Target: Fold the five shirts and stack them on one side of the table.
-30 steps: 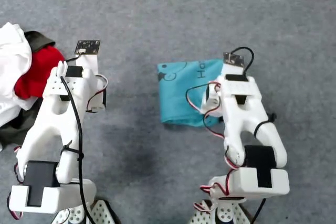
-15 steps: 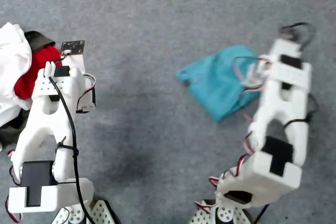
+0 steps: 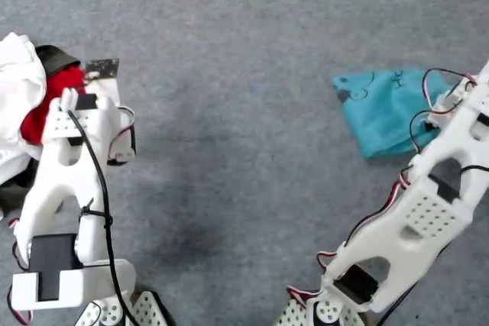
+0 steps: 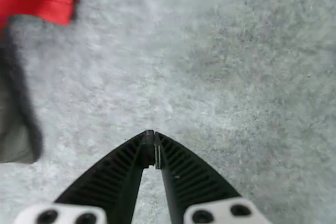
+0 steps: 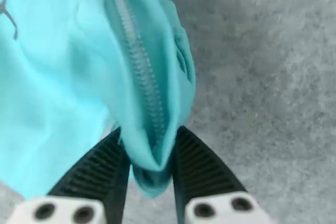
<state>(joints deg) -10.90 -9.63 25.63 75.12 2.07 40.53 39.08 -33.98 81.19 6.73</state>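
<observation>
One folded teal shirt (image 3: 386, 112) lay toward the right side of the grey tabletop (image 3: 229, 51), with the right gripper (image 5: 148, 136) clamped on a bunched fold at its edge. At the far left sat a loose heap: a white shirt (image 3: 17, 85), a red shirt (image 3: 52, 108) and a dark one (image 3: 55, 57), well apart from the teal one. The step in hand looked like setting the folded piece down on the stacking side. Next, that gripper would need to let go and lift straight off, so the fold was not dragged open. The left gripper (image 4: 154, 141), its jaws together and empty over bare tabletop, would then need to open and take a shirt from the heap, the red one being nearest.

The high view gave the layout: heap at one side, folded shirt at the other. The right wrist view added the grip itself, a ribbed seam doubled between the jaws. The left wrist view added that those tips held nothing, with the red edge just off to one side.
</observation>
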